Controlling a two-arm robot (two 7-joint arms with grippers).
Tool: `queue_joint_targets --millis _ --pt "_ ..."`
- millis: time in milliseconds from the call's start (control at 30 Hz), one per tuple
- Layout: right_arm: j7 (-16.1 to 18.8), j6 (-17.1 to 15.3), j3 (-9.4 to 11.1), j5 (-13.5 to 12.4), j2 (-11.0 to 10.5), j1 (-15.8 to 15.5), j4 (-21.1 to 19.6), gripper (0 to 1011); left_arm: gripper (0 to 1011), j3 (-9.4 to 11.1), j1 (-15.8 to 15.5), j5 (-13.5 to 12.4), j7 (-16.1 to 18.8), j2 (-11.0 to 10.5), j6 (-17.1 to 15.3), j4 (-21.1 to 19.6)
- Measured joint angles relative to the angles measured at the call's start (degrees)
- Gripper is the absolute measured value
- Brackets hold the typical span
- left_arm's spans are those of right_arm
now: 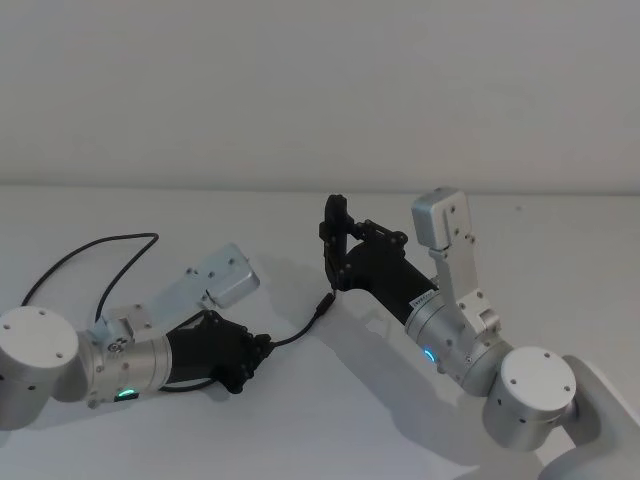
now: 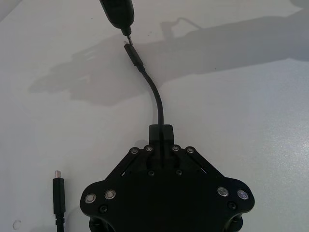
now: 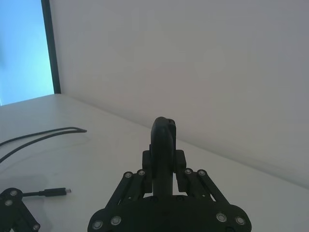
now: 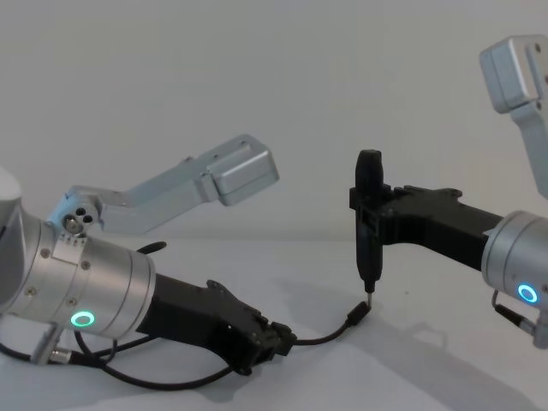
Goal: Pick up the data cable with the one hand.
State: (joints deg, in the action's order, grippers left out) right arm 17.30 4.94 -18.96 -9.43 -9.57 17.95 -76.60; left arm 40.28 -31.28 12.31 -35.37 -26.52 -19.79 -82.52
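Left claw (image 1: 243, 362) sits low over the white table (image 1: 560, 250), at about 7 o'clock in your head view, fingers clamped on the data cable (image 1: 290, 338) a short way back from one plug. Left wrist view confirms it: the cord comes out from between the fingers (image 2: 161, 131) and arcs forward to that plug (image 2: 133, 54), which lies on the table.

Right claw (image 1: 338, 240) is at 12 o'clock of centre in your head view, closed around a slim upright pin-tipped tool (image 4: 369, 224). In the chest view the tool tip hangs right over the free plug (image 4: 358, 315), touching or just shy of it; can't tell which.

Rest of the data cable trails back under the left arm and loops out to 9 o'clock across the table in a loose curve. Its other plug (image 2: 59, 193) lies flat on the table just beside the left claw, seen in the left wrist view.

Green ring light (image 4: 82, 320) lit on the left wrist.
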Motion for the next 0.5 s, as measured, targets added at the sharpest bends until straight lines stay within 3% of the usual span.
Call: queue_joint_targets --millis 500 --pt "0.01 0.16 -0.14 0.1 0.08 0.04 0.1 275 38 0.0 0.0 0.0 0.01 0.0 0.0 0.0"
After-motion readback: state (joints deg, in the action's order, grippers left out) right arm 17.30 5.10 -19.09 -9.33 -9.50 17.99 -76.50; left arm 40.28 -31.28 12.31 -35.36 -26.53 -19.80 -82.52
